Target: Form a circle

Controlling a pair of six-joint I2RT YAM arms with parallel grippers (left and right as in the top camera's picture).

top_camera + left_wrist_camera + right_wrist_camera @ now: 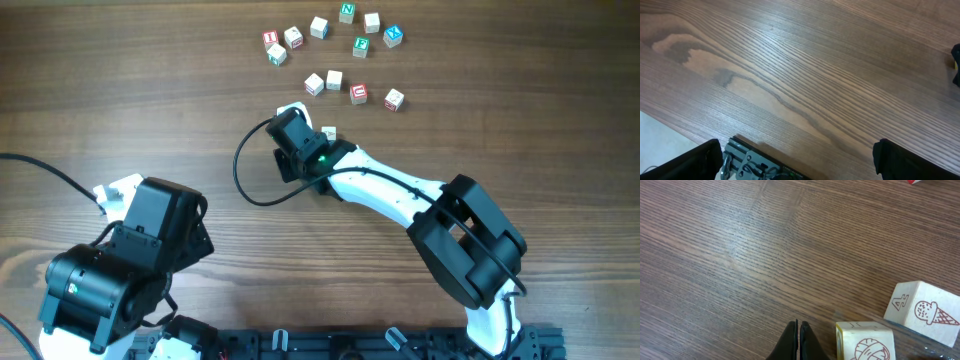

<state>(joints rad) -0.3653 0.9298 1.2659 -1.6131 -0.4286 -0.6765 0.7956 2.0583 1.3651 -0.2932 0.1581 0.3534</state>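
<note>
Several small pale wooden alphabet cubes (334, 79) lie scattered on the far part of the table, in a loose cluster and not in a circle. My right gripper (291, 110) is shut and empty, low over the wood just short of the cluster. In the right wrist view its fingertips (799, 330) are pressed together. A cube with a red yarn drawing (865, 341) lies just right of them without touching, and a cube with a 4 and an ice-cream cone (922, 311) lies farther right. My left gripper (115, 189) is open at the near left, far from the cubes, with only bare wood between its fingers (695, 161).
A black cable (245, 175) loops from the right wrist across the middle of the table. A dark metal rail (340, 345) runs along the near edge. The table's near edge (660, 132) shows in the left wrist view.
</note>
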